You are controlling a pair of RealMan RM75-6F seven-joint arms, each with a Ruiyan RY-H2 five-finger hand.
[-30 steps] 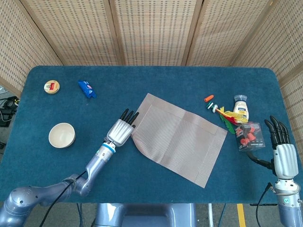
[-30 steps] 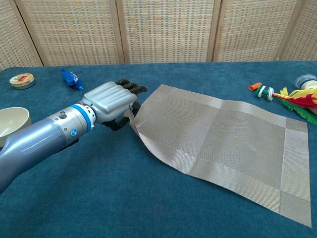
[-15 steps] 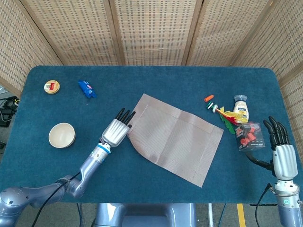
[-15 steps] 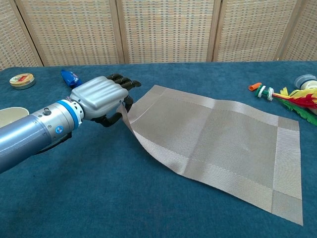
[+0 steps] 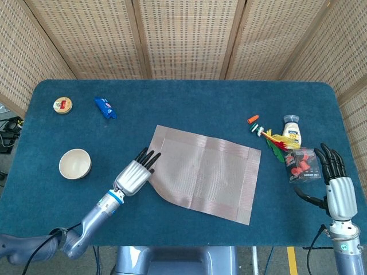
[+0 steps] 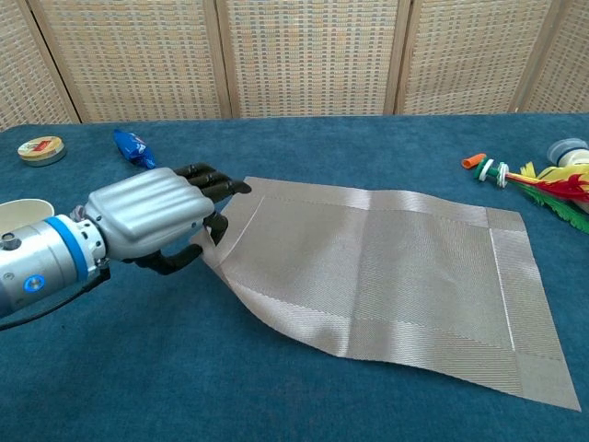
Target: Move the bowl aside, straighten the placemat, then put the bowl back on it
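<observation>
The table (image 5: 189,97) carries the placemat (image 5: 200,173) at its centre, left edge lifted and pinched by the left hand (image 5: 133,175). The right hand (image 5: 334,184) rests by the table's right edge, fingers spread, holding nothing. The bowl (image 5: 75,164) sits well left of the placemat.

Bright even light; sharp, shadowless
</observation>
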